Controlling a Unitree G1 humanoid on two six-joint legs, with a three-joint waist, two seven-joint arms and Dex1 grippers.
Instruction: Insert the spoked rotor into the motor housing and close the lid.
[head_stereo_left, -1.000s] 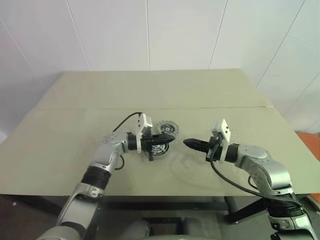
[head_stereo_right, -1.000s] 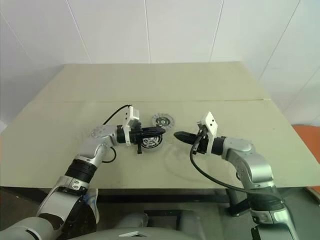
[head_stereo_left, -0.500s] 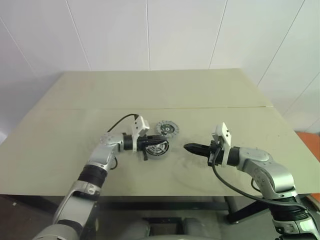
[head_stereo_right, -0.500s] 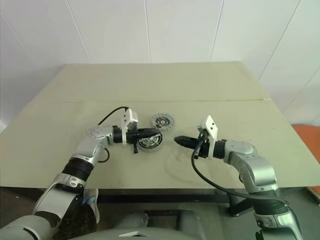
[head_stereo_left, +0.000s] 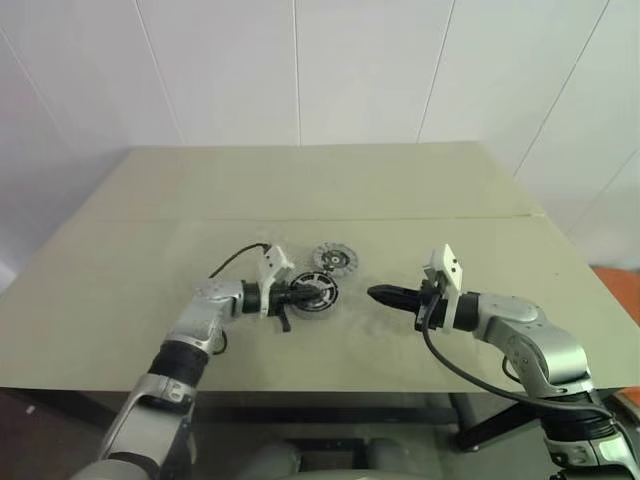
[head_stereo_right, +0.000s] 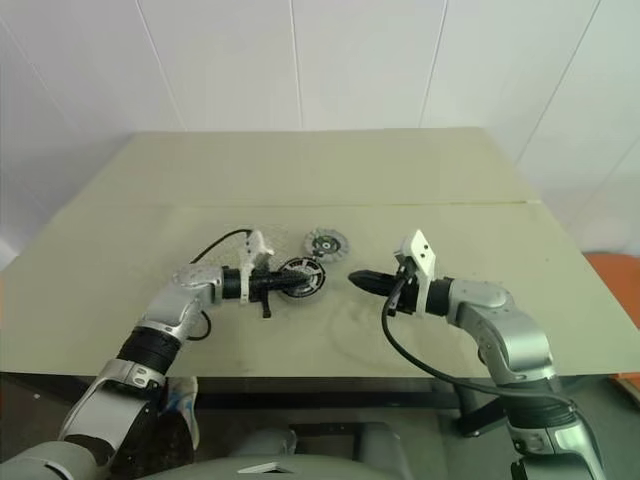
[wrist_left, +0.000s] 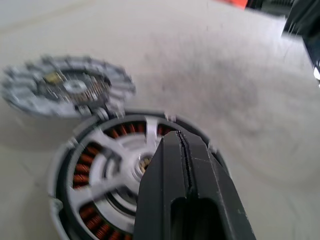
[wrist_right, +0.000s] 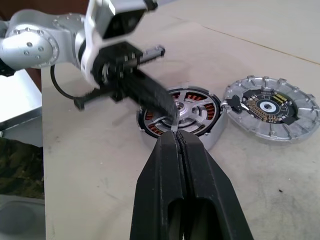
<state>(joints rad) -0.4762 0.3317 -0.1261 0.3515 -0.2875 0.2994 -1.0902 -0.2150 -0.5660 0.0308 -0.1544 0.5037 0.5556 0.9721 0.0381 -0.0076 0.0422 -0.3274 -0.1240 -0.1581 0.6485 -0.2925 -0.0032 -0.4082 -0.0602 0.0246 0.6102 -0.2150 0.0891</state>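
1. Already, the spoked rotor (wrist_right: 182, 112) is seen seated inside the motor housing (wrist_right: 150, 122), its pale spokes lying over the ring of copper windings, on the table (head_stereo_left: 130, 250) near the middle.

2. Just beside the housing, on its far side and almost touching its rim, the lid (wrist_right: 272, 112) is seen lying with its inner face up, a small circuit disc being shown at its centre; it has not been placed on the housing.

3. The left gripper (head_stereo_left: 298, 296) is held low over the rotor, its two black fingers (wrist_left: 182, 170) pressed together and nothing clamped between them; whether the rotor is touched by the tips cannot be told.

4. The right gripper (head_stereo_left: 376, 293) is held apart from the housing, on the robot's right of it, pointed toward it, its fingers (wrist_right: 175, 165) likewise closed on nothing.

5. The insertion is judged to be done or very nearly done; whether the rotor is fully pressed home cannot be confirmed.

6. Left to be done, by this reading: the lid is to be picked up, turned over, set on the housing and pressed shut.
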